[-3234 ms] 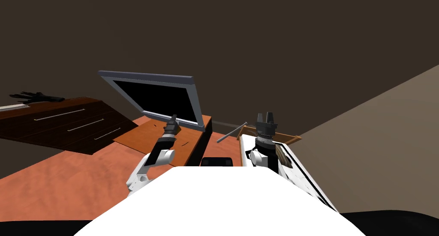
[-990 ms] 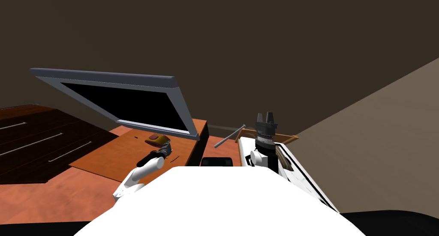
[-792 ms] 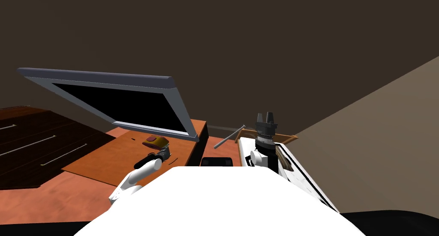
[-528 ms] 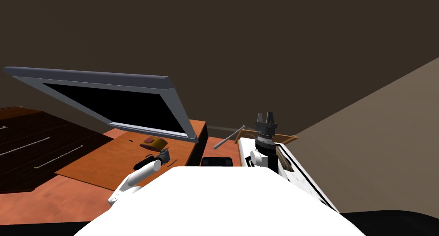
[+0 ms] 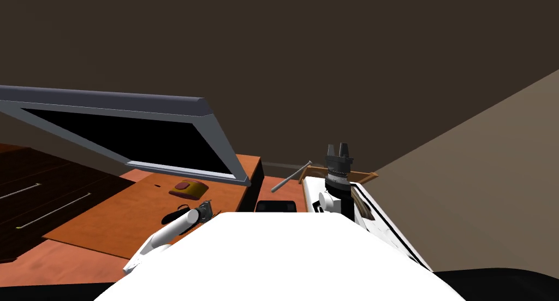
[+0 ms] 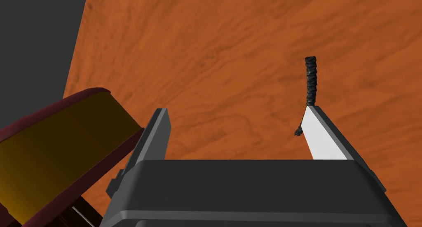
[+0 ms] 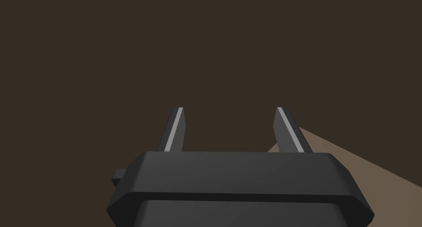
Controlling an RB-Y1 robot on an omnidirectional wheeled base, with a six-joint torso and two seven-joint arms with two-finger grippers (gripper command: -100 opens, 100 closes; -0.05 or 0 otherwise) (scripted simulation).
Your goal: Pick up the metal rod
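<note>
The metal rod (image 5: 291, 176) is a thin grey bar lying slanted in the gap between the orange desk (image 5: 125, 216) and a white piece of furniture (image 5: 382, 226). My left gripper (image 5: 206, 209) hangs low over the desk top, left of the rod and well apart from it. In the left wrist view the left gripper (image 6: 237, 111) is open over orange wood, with nothing between its fingers. My right gripper (image 5: 337, 148) points upward just right of the rod's far end. In the right wrist view the right gripper (image 7: 229, 109) stands open and empty.
A large grey-framed monitor (image 5: 136, 134) leans over the desk. A yellow and maroon object (image 5: 187, 189) (image 6: 62, 146) lies beside my left gripper, and a thin black twisted cord (image 6: 311, 80) lies by the other finger. A dark dresser (image 5: 33, 194) stands at the left.
The left of the head view has shifted: monitor and dresser slid left and grew, so I have moved. My left arm has drawn back and down toward my chest. The right arm holds still.
</note>
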